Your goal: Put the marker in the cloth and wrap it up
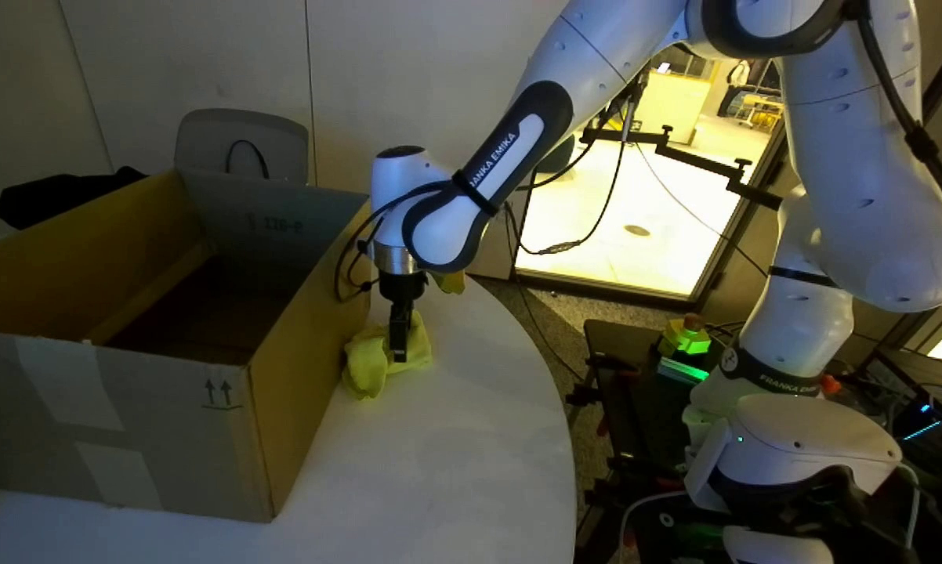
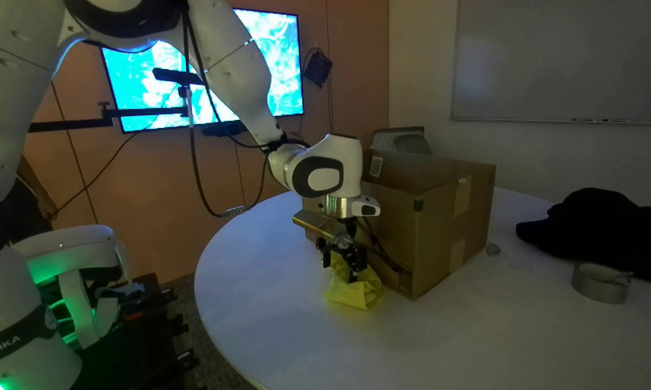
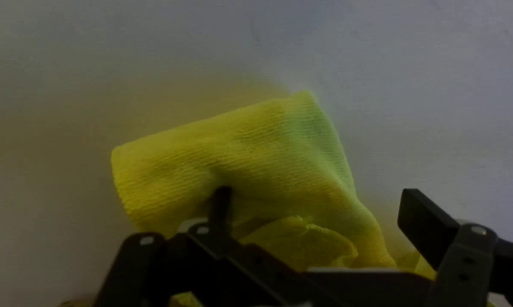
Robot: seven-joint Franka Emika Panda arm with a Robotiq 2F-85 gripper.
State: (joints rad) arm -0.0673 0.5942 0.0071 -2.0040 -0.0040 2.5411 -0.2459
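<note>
The yellow cloth lies bunched and folded on the white table, beside the cardboard box. It also shows in an exterior view and in the wrist view, where one flap is folded over. The marker does not show in any view; it is hidden or out of view. My gripper points down at the cloth, low over the table, and also shows in an exterior view. In the wrist view the gripper's fingers are wide apart, one over the cloth and one past its right edge. Nothing is visibly held between them.
A large open cardboard box stands close beside the cloth and the gripper; it also shows in an exterior view. A grey tape roll and a black garment lie past the box. The round table's edge curves toward the robot base.
</note>
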